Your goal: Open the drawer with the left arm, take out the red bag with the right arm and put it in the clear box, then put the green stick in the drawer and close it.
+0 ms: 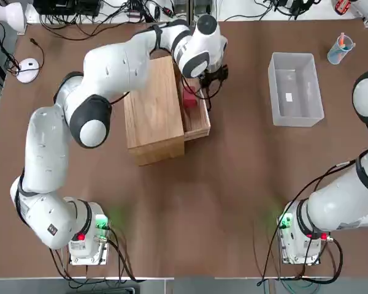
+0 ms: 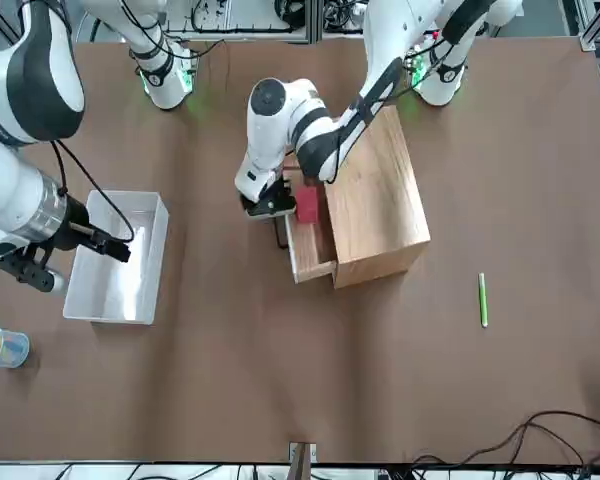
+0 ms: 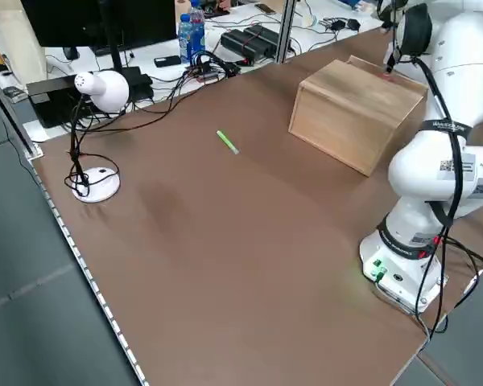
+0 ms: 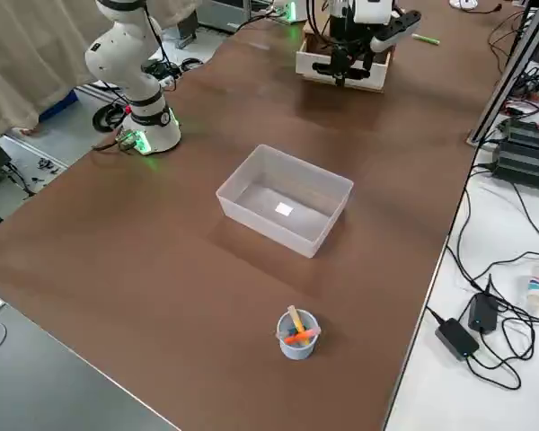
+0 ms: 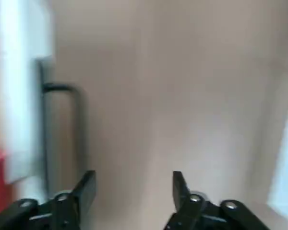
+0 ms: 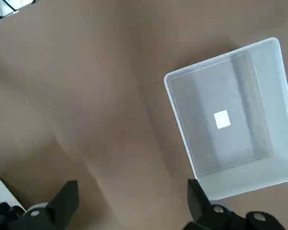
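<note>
Wood cabinet (image 1: 153,110) mid frame, drawer (image 1: 197,119) out, red bag (image 1: 189,100) inside, left gripper (image 2: 267,207) bent over handle, fingers wide, right gripper (image 6: 132,203) wide, beside clear box (image 1: 295,89).

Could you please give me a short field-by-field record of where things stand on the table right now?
drawer: pulled out of the wooden cabinet
red bag: lying in the open drawer
left gripper: open, beside the drawer's black handle, not gripping it
right gripper: open, above bare table near the clear box
clear box: holds only a white label
green stick: flat on the table, on the cabinet's far side from the drawer
blue cup: upright, with sticks in it, beyond the clear box
</note>
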Controlling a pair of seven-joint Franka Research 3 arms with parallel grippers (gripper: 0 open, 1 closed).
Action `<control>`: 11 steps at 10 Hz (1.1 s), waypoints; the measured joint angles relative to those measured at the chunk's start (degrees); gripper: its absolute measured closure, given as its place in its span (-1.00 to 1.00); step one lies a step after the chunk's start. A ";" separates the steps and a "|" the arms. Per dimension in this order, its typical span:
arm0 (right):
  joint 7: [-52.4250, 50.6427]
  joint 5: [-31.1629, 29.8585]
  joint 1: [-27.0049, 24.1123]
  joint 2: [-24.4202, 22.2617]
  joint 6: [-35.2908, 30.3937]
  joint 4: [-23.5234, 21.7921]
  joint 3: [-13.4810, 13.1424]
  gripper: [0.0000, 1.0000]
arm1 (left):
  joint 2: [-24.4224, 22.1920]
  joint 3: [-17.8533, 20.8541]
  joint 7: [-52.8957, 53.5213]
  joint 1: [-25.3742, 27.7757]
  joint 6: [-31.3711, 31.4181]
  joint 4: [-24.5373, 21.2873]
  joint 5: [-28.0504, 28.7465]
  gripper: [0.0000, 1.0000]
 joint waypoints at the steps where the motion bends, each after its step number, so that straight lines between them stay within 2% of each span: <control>1: 0.07 0.00 0.00 0.22 0.04 -0.01 0.00 -1.00 | 1.26 0.09 0.35 0.21 3.31 0.23 0.00 -0.52; 5: 1.98 0.09 0.34 0.91 0.07 -0.01 0.05 -1.00 | 2.42 -0.04 0.43 0.25 5.27 1.40 0.00 -0.55; 7: 7.26 0.16 2.03 0.91 0.16 0.02 0.10 -1.00 | 1.06 -0.08 0.38 0.47 1.80 2.57 -0.55 -0.63; 9: 9.36 0.71 2.99 0.92 0.38 0.06 0.11 -1.00 | -4.82 -0.13 0.40 3.76 -6.56 2.98 -1.71 -0.84; 10: 9.43 1.21 2.97 0.91 0.40 0.07 0.04 -1.00 | -8.56 -0.16 0.96 6.26 -13.81 2.76 -1.76 -0.96; 11: 10.32 1.68 2.96 0.92 0.45 0.07 0.01 -1.00 | -11.99 -0.04 1.69 8.44 -21.01 2.48 -1.76 -1.00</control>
